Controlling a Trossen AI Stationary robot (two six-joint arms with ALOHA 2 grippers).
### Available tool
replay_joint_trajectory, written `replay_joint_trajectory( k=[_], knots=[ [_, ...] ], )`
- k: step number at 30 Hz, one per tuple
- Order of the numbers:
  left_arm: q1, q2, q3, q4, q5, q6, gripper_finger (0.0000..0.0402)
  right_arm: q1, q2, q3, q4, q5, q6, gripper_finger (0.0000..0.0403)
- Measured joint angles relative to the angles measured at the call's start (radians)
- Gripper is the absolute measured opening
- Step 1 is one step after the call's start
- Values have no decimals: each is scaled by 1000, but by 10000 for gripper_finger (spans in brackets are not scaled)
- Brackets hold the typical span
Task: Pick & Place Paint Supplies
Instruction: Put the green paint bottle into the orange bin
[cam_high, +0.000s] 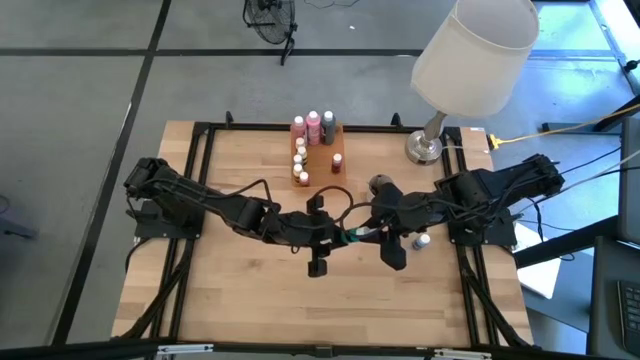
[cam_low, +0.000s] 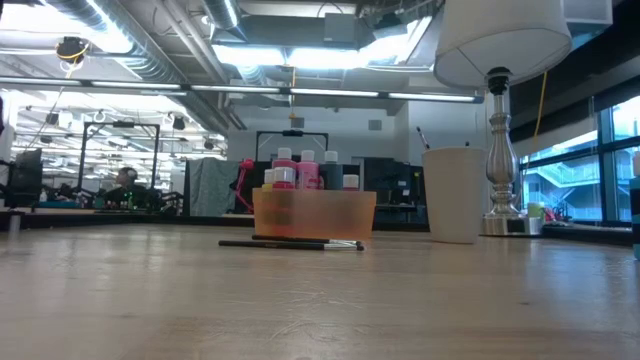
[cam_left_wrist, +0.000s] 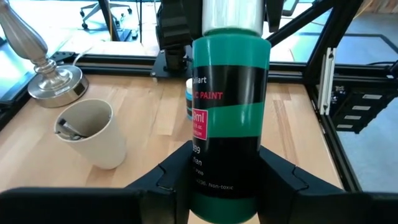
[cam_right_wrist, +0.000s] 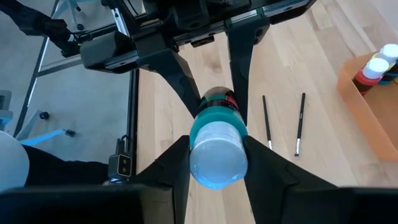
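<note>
A green paint bottle (cam_left_wrist: 229, 118) with a black label and a clear cap hangs in the air between both grippers, over the table's middle (cam_high: 357, 235). My left gripper (cam_left_wrist: 225, 186) is shut on its bottom end. My right gripper (cam_right_wrist: 214, 163) is shut on its cap end. The low view shows neither the grippers nor the bottle. Several small bottles (cam_high: 312, 125) stand in the orange tray (cam_high: 325, 158). Two dark-handled brushes (cam_right_wrist: 267, 121) lie flat on the wood near the tray. A white-capped bottle (cam_high: 422, 241) stands by the right arm. My left gripper pinches the bottle's bottom end (cam_left_wrist: 224, 193) between its two fingers (cam_left_wrist: 166, 180), slanting down from the table's left, fingers across the bottle. My right gripper pinches the cap end (cam_right_wrist: 214, 155) between its fingers (cam_right_wrist: 171, 168), slanting down from the table's right. The bottle is tilted, cap end up, lifted clear of the table.
A pale round cup (cam_left_wrist: 90, 134) with something dark inside stands near the lamp base (cam_high: 425, 148); the lampshade (cam_high: 475, 50) rises beyond the far right corner. The tray sits at the far middle. A black frame (cam_high: 200, 200) borders the table. Bare wood lies toward the near edge (cam_high: 330, 310).
</note>
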Motion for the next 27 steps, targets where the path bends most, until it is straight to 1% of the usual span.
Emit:
replay_joint_trajectory(
  k=[6,12,16,22,27],
  knots=[
    [0,0,0,7,17,-28,158,1,2,0,-2,-1,-3,119],
    [0,-3,5,32,11,-64,195,1,5,-3,-8,-1,-3,119],
    [0,-3,5,49,11,-45,212,1,5,-3,-12,-4,-3,119],
    [-4,-15,38,33,11,-22,221,2,5,-3,-20,-5,-3,119],
    [-14,-19,69,8,5,32,221,2,5,-3,-44,-4,5,119]
  ],
)
